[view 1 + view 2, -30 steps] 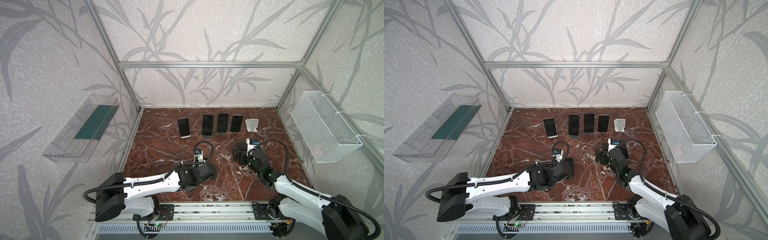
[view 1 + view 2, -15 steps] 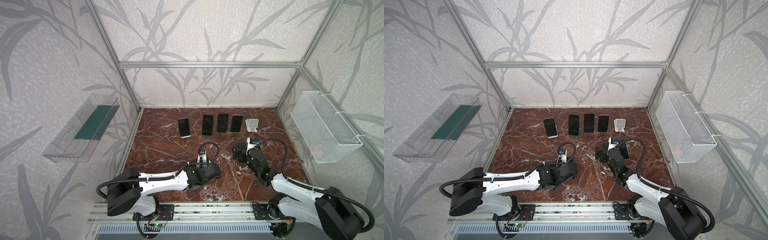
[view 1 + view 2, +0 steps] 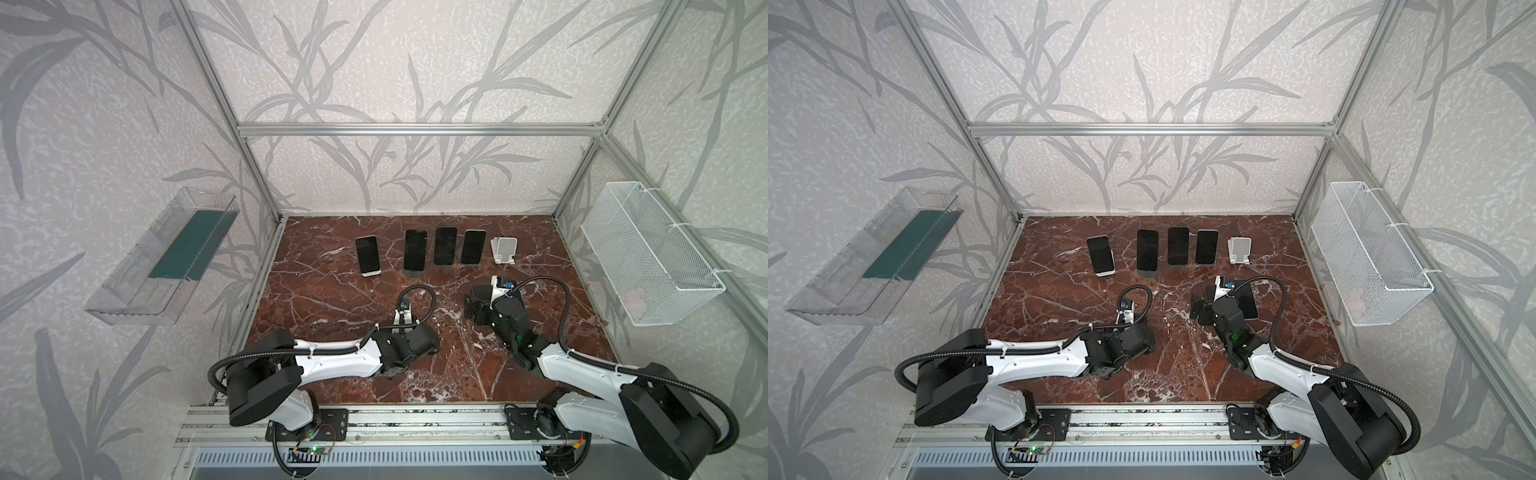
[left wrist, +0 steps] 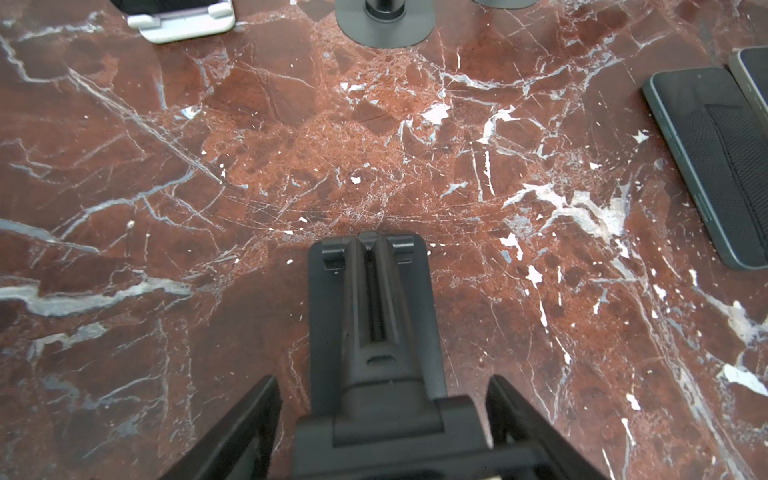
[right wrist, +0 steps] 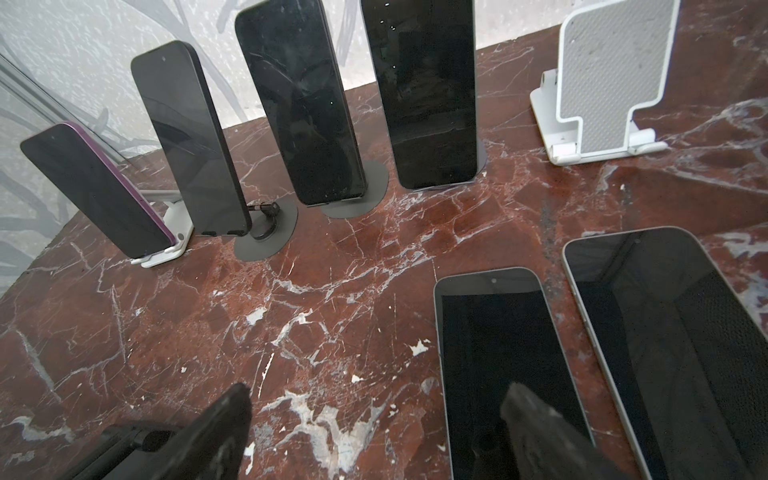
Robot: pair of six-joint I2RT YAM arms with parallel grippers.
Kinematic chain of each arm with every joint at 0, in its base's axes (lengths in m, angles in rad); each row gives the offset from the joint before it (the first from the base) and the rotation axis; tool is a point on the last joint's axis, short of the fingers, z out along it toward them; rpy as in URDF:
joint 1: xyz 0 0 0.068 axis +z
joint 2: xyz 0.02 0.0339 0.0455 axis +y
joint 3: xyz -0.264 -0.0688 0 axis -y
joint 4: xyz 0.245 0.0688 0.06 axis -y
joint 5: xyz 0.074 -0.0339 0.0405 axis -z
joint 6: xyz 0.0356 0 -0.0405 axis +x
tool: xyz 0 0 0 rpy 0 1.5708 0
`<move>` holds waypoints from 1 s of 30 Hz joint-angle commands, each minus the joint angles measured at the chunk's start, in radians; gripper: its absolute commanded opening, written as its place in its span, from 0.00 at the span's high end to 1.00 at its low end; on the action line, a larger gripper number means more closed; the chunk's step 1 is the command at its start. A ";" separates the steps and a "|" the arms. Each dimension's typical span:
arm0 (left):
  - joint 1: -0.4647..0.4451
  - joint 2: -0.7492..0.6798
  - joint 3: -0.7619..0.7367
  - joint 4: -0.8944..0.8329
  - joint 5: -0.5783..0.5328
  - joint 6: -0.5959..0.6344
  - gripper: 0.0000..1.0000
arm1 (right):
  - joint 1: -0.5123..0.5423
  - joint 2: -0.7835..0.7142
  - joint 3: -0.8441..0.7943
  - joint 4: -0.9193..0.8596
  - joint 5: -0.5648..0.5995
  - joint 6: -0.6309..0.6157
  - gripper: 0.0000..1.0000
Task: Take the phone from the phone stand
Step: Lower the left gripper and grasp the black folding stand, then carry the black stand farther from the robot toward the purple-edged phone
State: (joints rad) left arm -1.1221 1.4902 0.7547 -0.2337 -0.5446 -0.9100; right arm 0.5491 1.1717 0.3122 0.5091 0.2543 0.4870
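Observation:
A black phone stand (image 4: 374, 291) stands unfolded on the marble with no phone on it. My left gripper (image 4: 384, 380) straddles its base, the jaws closing in from both sides. In both top views the left gripper (image 3: 428, 347) covers that stand near the middle front. Two phones lie flat, screens up: one phone (image 5: 498, 353) partly under a finger of my right gripper (image 5: 376, 392), a second phone (image 5: 673, 332) beside it. The right gripper (image 3: 1200, 307) hangs open partly over a phone, holding nothing.
Along the back stand several phones on stands, among them a purple-edged one (image 5: 99, 191) on a white stand and others (image 3: 414, 254) on round dark bases. An empty white stand (image 3: 505, 249) ends the row. A wire basket (image 3: 648, 253) and clear tray (image 3: 166, 257) hang on the side walls.
My left arm has slid a little to the right and its jaws have narrowed around the black stand. The right gripper has barely moved and stays open.

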 commanded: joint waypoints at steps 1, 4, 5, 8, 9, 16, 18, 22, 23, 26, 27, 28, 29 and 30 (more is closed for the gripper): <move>0.002 -0.001 0.003 -0.017 -0.045 0.019 0.28 | 0.004 -0.003 0.031 0.019 0.014 0.002 0.05; 0.001 -0.012 0.027 -0.079 -0.049 0.010 0.34 | 0.005 -0.006 0.033 0.014 0.007 0.001 0.06; 0.000 -0.017 0.031 -0.085 -0.049 0.013 0.36 | 0.006 -0.007 0.033 0.012 0.005 0.001 0.06; -0.002 -0.041 0.027 -0.106 -0.057 0.008 0.37 | 0.009 -0.007 0.035 0.012 0.005 0.001 0.06; -0.003 -0.054 0.025 -0.114 -0.066 0.003 0.38 | 0.010 -0.006 0.035 0.012 0.004 0.001 0.06; 0.021 -0.193 0.006 -0.190 -0.214 0.030 0.40 | 0.012 -0.016 0.034 0.006 0.005 0.005 0.06; 0.066 -0.234 0.014 -0.225 -0.232 0.068 0.40 | 0.011 -0.029 0.028 0.009 0.004 0.008 0.07; 0.234 -0.321 0.003 -0.260 -0.189 0.077 0.41 | 0.015 -0.063 0.021 0.003 0.011 0.007 0.07; 0.277 -0.347 -0.005 -0.253 -0.164 0.072 0.42 | 0.014 -0.066 0.020 0.003 0.015 0.006 0.07; 0.386 -0.413 -0.019 -0.229 -0.116 0.093 0.42 | 0.015 -0.076 0.018 -0.007 0.035 -0.002 0.07; 0.419 -0.427 -0.013 -0.225 -0.104 0.113 0.42 | 0.015 -0.076 0.018 -0.010 0.041 -0.002 0.07; 0.449 -0.434 -0.006 -0.225 -0.099 0.134 0.42 | 0.014 -0.078 0.018 -0.011 0.042 -0.002 0.07; 0.485 -0.435 0.004 -0.223 -0.092 0.155 0.42 | 0.014 -0.078 0.018 -0.011 0.041 -0.001 0.07; 0.527 -0.432 0.011 -0.212 -0.081 0.172 0.42 | 0.015 -0.078 0.018 -0.010 0.038 -0.001 0.07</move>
State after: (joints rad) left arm -0.6594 1.0687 0.7448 -0.4496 -0.6376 -0.7998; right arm 0.5583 1.1091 0.3153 0.5026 0.2687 0.4881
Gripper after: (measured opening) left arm 0.686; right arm 0.928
